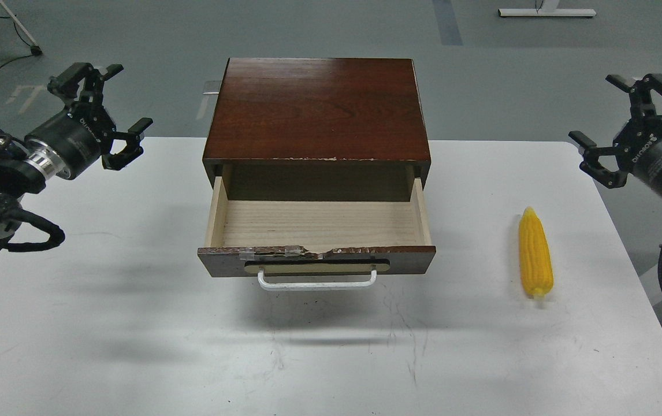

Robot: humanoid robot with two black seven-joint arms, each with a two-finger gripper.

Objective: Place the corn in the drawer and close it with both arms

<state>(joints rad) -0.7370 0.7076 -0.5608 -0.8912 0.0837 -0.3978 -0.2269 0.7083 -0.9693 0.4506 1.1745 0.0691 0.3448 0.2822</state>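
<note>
A white desk (pixel 106 323) fills most of my downward view, with grey floor beyond it. At the middle of the desk sits one dark brown wooden cabinet (pixel 316 110), and its one drawer (pixel 319 225) is pulled out toward me, showing a bare pale wood floor. The drawer front has a chipped top edge and one white bar handle (pixel 316 282).

My two black arms hang above the desk's far corners, well apart from everything on it. My left jaws (pixel 107 110) are spread and hold nothing; my right jaws (pixel 623 124) are likewise spread and hold nothing.

The one corn cob (pixel 535 254), bright yellow, lies flat on the desk to the right of the drawer, clear of it. Its long axis runs roughly away from me, pointed tip at the far end, blunt end nearest me. It lies below and slightly inward of my right jaws, so I judge the right arm much the nearer for the pickup, and nothing stands between them.
</note>
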